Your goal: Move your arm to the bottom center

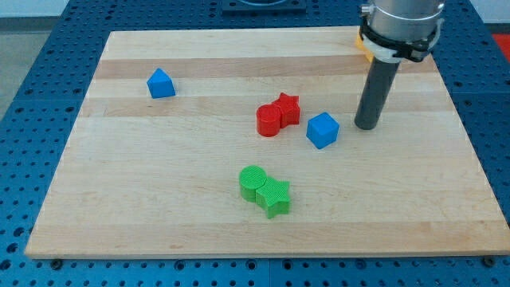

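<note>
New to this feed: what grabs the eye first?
The thick dark rod at the view's upper right, my tip resting on the board just right of the blue cube. Next, the colour pairs: red cylinder touching red star mid-board, green cylinder against green star below.

My tip (367, 125) just right of the blue cube (323, 130)

Bright, even overhead light, sharp focus, with soft short shadows under the blocks and faint sheen on the board (159, 199).
</note>
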Robot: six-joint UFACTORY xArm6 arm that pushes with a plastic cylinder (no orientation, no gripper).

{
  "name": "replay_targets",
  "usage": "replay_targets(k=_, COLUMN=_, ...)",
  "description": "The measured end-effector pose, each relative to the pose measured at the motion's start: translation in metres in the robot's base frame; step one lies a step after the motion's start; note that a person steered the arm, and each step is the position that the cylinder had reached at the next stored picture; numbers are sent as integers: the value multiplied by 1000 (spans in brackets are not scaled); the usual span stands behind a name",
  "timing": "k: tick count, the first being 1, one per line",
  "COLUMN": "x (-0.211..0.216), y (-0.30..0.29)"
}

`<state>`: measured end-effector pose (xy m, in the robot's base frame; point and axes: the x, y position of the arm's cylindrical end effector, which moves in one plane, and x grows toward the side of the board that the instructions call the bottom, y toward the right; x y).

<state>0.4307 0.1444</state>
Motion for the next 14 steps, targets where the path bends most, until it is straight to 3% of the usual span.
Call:
replay_targets(k=8, x=42, y=-100)
replay_targets(k=14, x=66, y=-239)
